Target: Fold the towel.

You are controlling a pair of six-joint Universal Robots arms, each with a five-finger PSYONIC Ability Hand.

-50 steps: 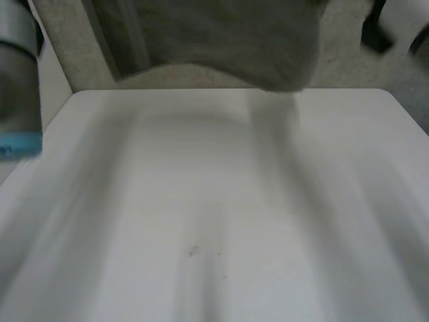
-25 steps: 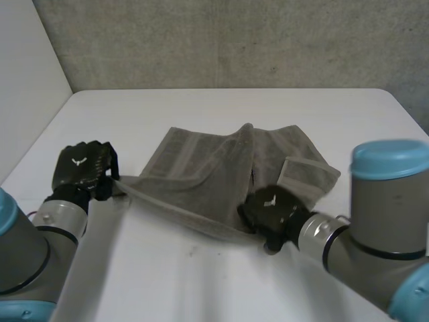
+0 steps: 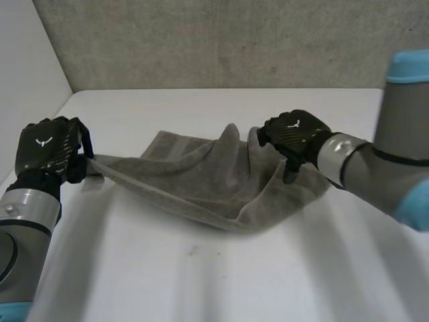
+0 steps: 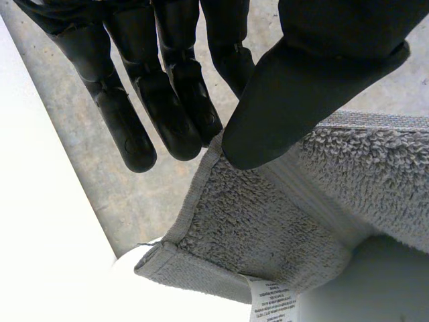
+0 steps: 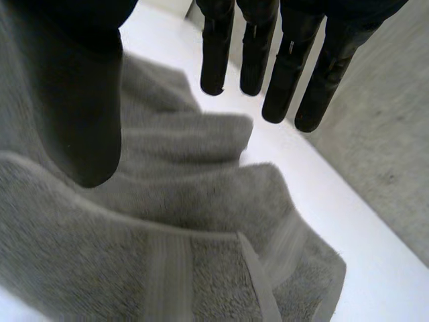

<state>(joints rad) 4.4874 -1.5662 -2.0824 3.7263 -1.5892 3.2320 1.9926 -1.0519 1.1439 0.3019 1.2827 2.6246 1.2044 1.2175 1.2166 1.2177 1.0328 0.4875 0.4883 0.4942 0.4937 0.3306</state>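
The fold is judged to be barely begun: the towel [image 3: 201, 181] lies mostly on the white table [image 3: 201, 288], with one end held up by the left hand, and no finished fold is to be seen; the cloth slopes down from that hand, its sagging middle appearing to rest on the tabletop and its far part bunched in loose ridges. One corner, the one beside the sewn-in label [image 4: 271, 298], is pinched by the left hand [image 3: 50, 151]; in the left wrist view the thumb [image 4: 281, 100] is pressed on the hem against the fingers [image 4: 174, 107] behind it. The opposite end is not held by the right hand [image 3: 295, 136], which is lifted above the far right part of the cloth; in the right wrist view its thumb is laid on the cloth and its fingers are held straight beyond, with cloth lying between them, but no pinch is made. Left to be done, it seems: the held edge is to be laid over the opposite one, the edges squared, the ridges smoothed, and any further fold made.
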